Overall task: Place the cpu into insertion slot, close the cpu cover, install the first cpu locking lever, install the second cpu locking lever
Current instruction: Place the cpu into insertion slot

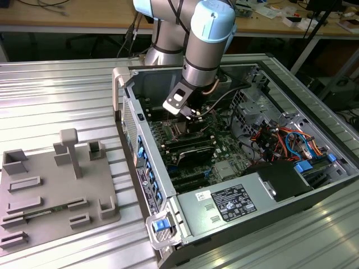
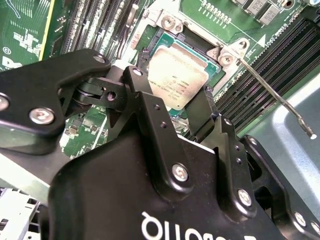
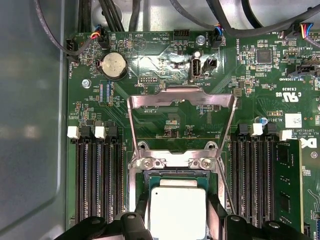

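In the exterior view, your tool [image 1: 188,110] is down inside the open computer case [image 1: 162,185], over the green board. A grey holder tray [image 1: 50,196] lies on the worktop [image 1: 56,89], at about 8 o'clock from the case.

In the second wrist view, the tool is part open. Its fingers [image 2: 198,111] sit against two opposite edges of the chip [image 2: 177,75], which looks gripped. The chip sits square over the socket [image 2: 150,47], at or just above its seat; you cannot tell whether it is fully down. One wire lever [image 2: 272,92] stands free, unlatched.

In the first wrist view, the chip [image 3: 177,212] again lies between the fingers over the socket [image 3: 177,176]. The cover [image 3: 182,96] is swung fully open beyond its hinge.

By my reading, placing the chip is nearly done. The cover is not yet closed and neither lever is installed.

Count: one chip, one socket, one cover, one lever clearly seen, and two banks of memory slots [image 3: 97,180], one on each side of the socket.
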Motion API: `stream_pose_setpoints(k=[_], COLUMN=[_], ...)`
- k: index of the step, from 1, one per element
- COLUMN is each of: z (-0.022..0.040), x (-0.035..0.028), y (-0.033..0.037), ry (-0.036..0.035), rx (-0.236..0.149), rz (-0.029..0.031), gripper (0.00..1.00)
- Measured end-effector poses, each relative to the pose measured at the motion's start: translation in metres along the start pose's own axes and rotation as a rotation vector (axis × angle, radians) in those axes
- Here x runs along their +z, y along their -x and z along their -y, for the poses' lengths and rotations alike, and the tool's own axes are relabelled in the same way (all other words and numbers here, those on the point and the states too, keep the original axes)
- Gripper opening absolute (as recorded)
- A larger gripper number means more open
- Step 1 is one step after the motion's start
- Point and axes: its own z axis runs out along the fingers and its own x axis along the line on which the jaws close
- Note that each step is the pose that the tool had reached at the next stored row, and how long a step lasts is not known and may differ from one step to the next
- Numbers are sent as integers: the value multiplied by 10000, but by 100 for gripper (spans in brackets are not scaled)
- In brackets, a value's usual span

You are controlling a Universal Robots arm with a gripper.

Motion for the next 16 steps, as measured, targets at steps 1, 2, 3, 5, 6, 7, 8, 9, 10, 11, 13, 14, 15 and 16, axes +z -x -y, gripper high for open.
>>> stream_pose_setpoints(k=[1,2,3,5,6,7,8,9,10,11,13,14,15,16], z=[0,1,3,7,12,14,15,15,16,16,16,16,16,16], x=[-1,-2,-3,-6,-10,-11,-13,-14,-18,-20,-20,-20,-20,-20], y=[0,0,-1,-1,0,0,0,0,0,0,0,0,0,0], ry=[1,2,4,6,-1,0,1,1,-1,0,3,2,3,3], rx=[-5,-17,-24,-35,-37,-37,-39,-39,-39,-44,-136,-224,-232,-233], rz=[2,2,5,8,13,12,13,15,21,21,15,12,11,12], gripper=[55,55,55,55,55,55,55,55,55,55,55,55,55,55])
